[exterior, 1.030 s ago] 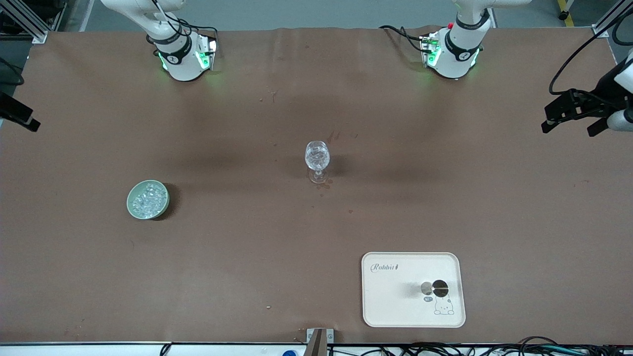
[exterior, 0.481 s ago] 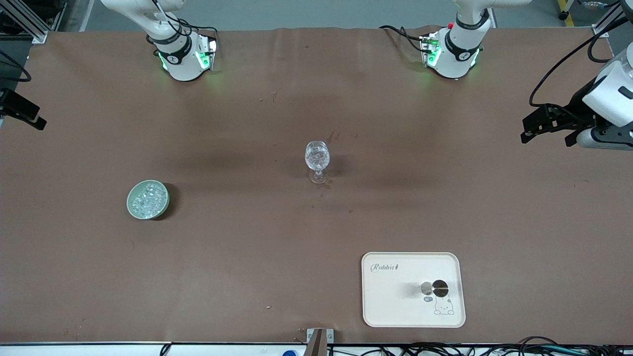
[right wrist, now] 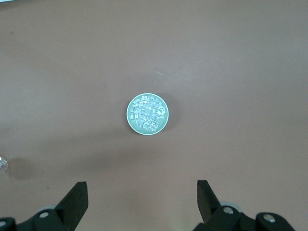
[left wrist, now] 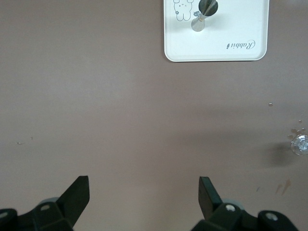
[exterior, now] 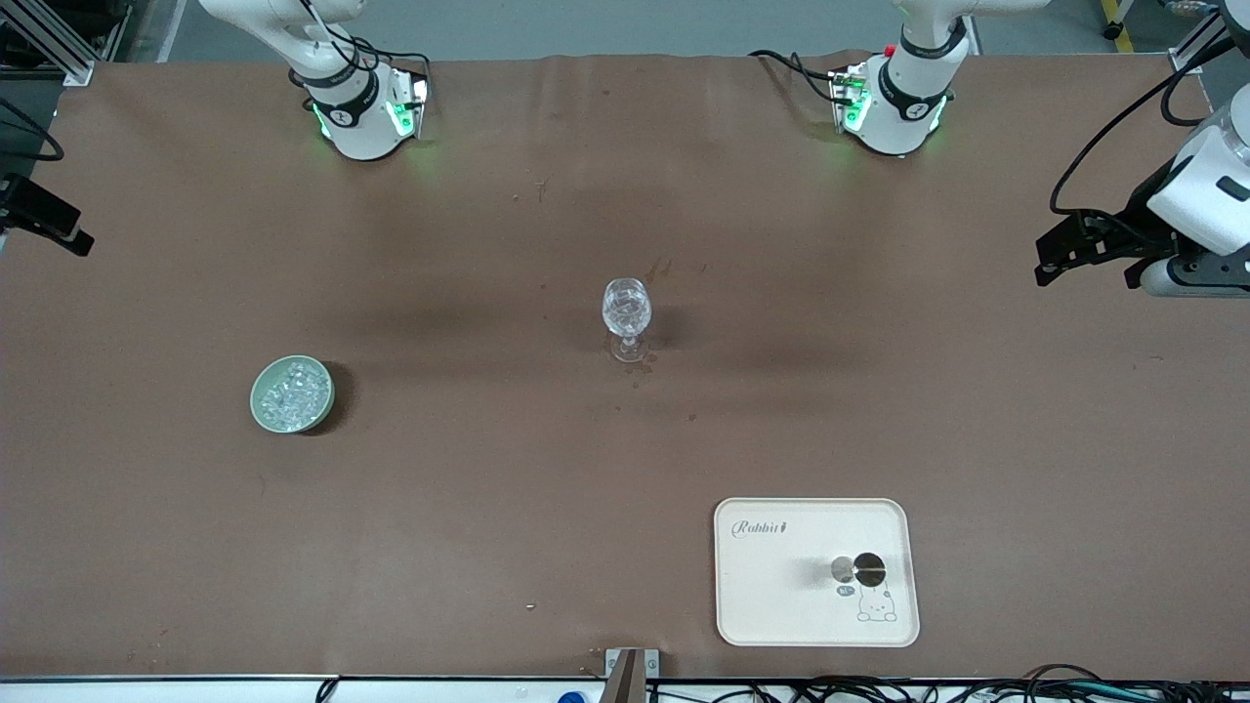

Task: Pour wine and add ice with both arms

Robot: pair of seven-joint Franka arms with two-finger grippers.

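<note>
A clear stemmed glass (exterior: pixel 626 312) stands upright mid-table; it also shows at the edge of the left wrist view (left wrist: pixel 301 143). The ice (exterior: pixel 291 391) is a heap of small clear cubes in a pale green bowl (exterior: pixel 260 402), nearer the right arm's end; the right wrist view shows the ice (right wrist: pixel 147 112) from above. A small metal cup (exterior: pixel 856 568) stands on a cream tray (exterior: pixel 781 605), also seen in the left wrist view (left wrist: pixel 203 13). My left gripper (exterior: pixel 1086 262) is open and empty, over the left arm's end of the table. My right gripper (exterior: pixel 44 223) is open and empty, at the right arm's end.
The cream tray (left wrist: pixel 231 29) with a rabbit print lies close to the front camera's edge. Small stains mark the brown mat around the glass. Cables run along the table's front edge.
My left gripper has swung in over the table from its end, with more of its white wrist now showing. My right gripper has shifted slightly. Glass, bowl and tray have not moved.
</note>
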